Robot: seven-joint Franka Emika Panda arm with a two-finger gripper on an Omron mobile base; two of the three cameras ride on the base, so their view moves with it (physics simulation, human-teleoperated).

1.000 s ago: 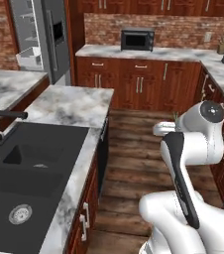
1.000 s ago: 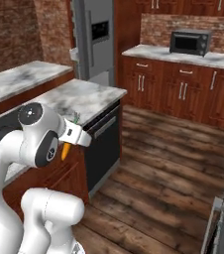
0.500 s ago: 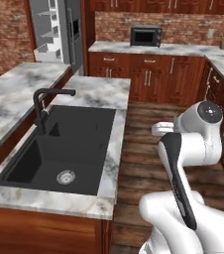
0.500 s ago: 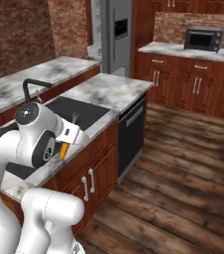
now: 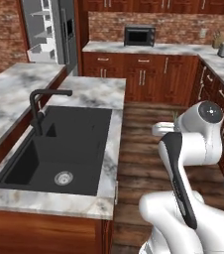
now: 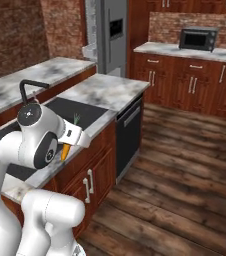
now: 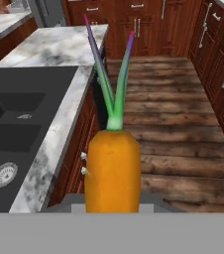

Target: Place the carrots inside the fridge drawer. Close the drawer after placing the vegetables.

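**Carrot in claw, fridge far ahead**

While the base carries me past the island, my claw is clamped on the carrot, green top pointing away from me. In the right base view the carrot hangs just under my wrist, over the counter edge.

Risks, my read:
- Grip sits low on a smooth tapered body; a jolt could let it slide out onto the wood floor below the claw.
- Arm tucked close to the marble island counter; a swing could clip it or the faucet.
- Fridge stands well ahead, door apparently open in the left view; drawer state I can't tell.

Sink lies left of the claw, cabinets right.
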